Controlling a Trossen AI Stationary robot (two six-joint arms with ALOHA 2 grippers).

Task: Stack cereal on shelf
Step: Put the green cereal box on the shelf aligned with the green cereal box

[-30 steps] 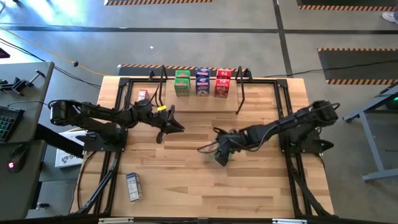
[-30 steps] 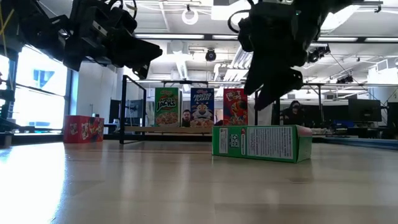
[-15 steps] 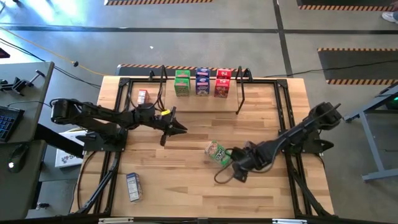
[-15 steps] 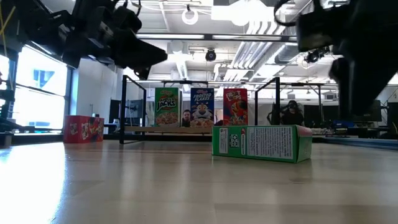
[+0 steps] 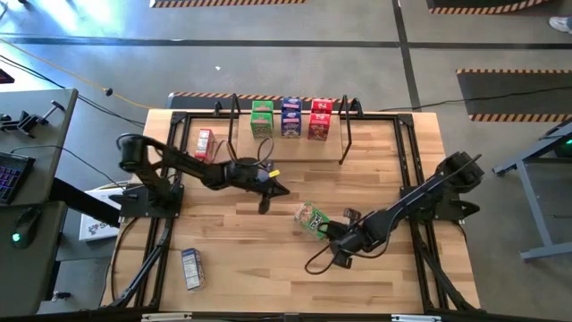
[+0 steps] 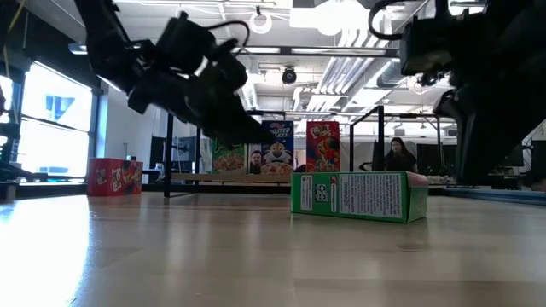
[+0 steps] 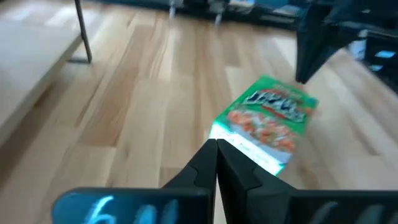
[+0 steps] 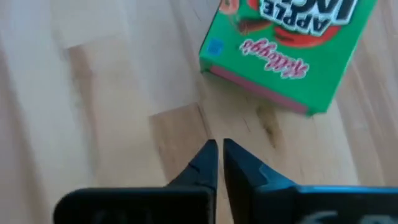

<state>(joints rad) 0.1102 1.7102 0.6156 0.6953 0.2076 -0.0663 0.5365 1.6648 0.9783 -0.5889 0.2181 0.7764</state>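
A green cereal box (image 5: 313, 217) lies flat on the table's middle, printed face up (image 8: 286, 50). My left gripper (image 5: 279, 190) hovers shut just to its left, fingertips (image 7: 216, 149) pointing at the box (image 7: 267, 121). My right gripper (image 8: 219, 149) is shut just near-right of the box, close over the wood. On the shelf (image 5: 286, 143) at the far edge stand three cereal boxes on their bottom ends: green (image 5: 262, 118), blue (image 5: 290, 116) and red (image 5: 320, 119).
A red box (image 5: 205, 141) stands on the table left of the shelf, and a blue-white box (image 5: 190, 266) lies near the front left corner. Black hoop frames (image 5: 347, 130) rise at the shelf's ends. Bare wood lies between the shelf and the green box.
My left gripper has reached toward the table's right, closing in on the green box and dipping lower. My right gripper has drawn back from above the green box toward the near edge. The box has stayed lying where it was.
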